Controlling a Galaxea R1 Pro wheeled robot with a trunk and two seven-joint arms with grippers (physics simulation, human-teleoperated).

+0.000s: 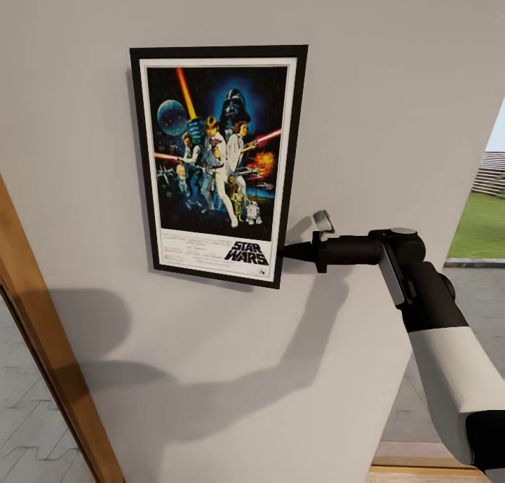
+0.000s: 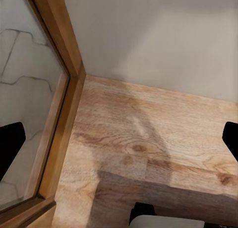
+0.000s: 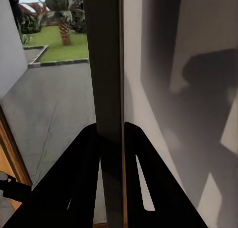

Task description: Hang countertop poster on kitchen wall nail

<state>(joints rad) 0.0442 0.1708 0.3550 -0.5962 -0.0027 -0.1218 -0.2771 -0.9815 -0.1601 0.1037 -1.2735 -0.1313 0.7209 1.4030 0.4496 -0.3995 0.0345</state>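
The Star Wars poster (image 1: 217,163), with its black frame and white border, lies flat and upright against the light grey wall (image 1: 393,83). My right gripper (image 1: 284,251) is shut on the poster's lower right edge, reaching in from the right. In the right wrist view the poster (image 3: 106,64) is seen edge-on, pinched between the two black fingers (image 3: 82,178). The left gripper (image 2: 120,143) hangs open over the wooden floor with nothing between its tips. The wall nail is hidden and the kitchen countertop is out of view.
A wooden door frame (image 1: 42,342) slants along the left, with pale tiled ground behind it. To the right of the wall's end an opening shows paving and a lawn (image 1: 484,223). Wood flooring (image 2: 148,138) runs up to the wall's foot.
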